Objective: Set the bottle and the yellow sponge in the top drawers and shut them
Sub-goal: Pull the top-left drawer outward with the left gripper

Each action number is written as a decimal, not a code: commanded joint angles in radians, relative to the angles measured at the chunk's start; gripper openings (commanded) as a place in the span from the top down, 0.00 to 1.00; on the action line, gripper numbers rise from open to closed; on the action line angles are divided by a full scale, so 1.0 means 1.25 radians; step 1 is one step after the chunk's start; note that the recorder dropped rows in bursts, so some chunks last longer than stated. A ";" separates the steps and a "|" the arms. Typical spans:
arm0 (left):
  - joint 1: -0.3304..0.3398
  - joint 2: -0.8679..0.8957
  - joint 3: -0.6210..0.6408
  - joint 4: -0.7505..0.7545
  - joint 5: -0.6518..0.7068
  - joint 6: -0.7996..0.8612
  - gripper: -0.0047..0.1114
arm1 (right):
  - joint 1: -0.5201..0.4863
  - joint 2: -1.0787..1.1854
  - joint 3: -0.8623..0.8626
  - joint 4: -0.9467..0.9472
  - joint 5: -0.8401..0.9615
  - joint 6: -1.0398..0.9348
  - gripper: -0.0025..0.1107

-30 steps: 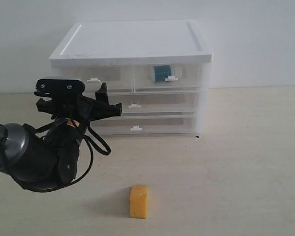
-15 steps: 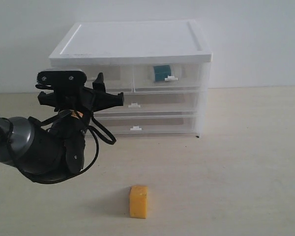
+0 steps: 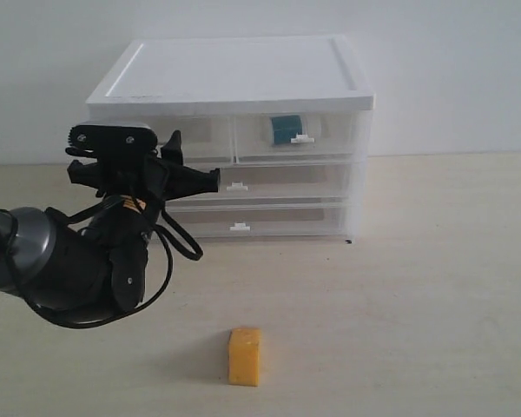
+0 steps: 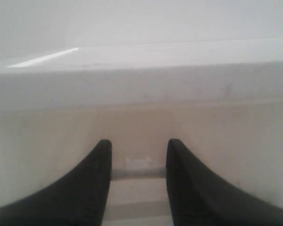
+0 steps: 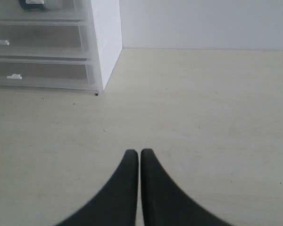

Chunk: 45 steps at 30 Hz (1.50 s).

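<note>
Exterior view, upper centre: top drawers (image 3: 210,130) sit shut, bottle (image 3: 286,129) inside the right one. Left claw (image 4: 138,147) is closed on the left tab handle (image 4: 138,162); right claw (image 5: 139,157) is pressed together. Lower centre, the yellow sponge (image 3: 245,355) looks light and squashy; pinch its narrow sides gently.
</note>
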 commanded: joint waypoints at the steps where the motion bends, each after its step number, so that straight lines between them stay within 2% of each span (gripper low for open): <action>1: -0.013 -0.047 0.043 -0.021 -0.022 0.013 0.92 | 0.000 -0.004 0.000 -0.003 -0.002 -0.006 0.98; 12: -0.107 -0.149 0.164 -0.116 -0.022 0.029 0.92 | 0.000 -0.004 0.000 -0.003 -0.002 -0.006 0.98; 23: -0.212 -0.160 0.217 -0.266 -0.022 0.081 0.92 | 0.000 -0.004 0.000 -0.003 -0.002 -0.006 0.98; 27: -0.228 -0.162 0.217 -0.311 -0.022 0.085 0.92 | 0.000 -0.004 0.000 -0.003 -0.002 -0.006 0.98; 34: -0.264 -0.164 0.217 -0.324 -0.022 0.087 0.92 | 0.000 -0.004 0.000 -0.002 -0.002 -0.004 0.98; 39: -0.267 -0.164 0.217 -0.347 -0.022 0.087 0.92 | 0.000 -0.004 0.000 -0.002 -0.002 -0.004 0.98; 41: -0.267 -0.164 0.217 -0.350 -0.022 0.087 0.89 | 0.000 -0.004 0.000 -0.002 -0.002 -0.004 0.98; 43: -0.267 -0.164 0.217 -0.350 -0.022 0.087 0.81 | 0.000 -0.004 0.000 -0.002 -0.002 -0.004 0.98; 45: -0.267 -0.164 0.217 -0.350 -0.022 0.087 0.69 | 0.000 -0.004 0.000 -0.002 -0.002 -0.004 0.98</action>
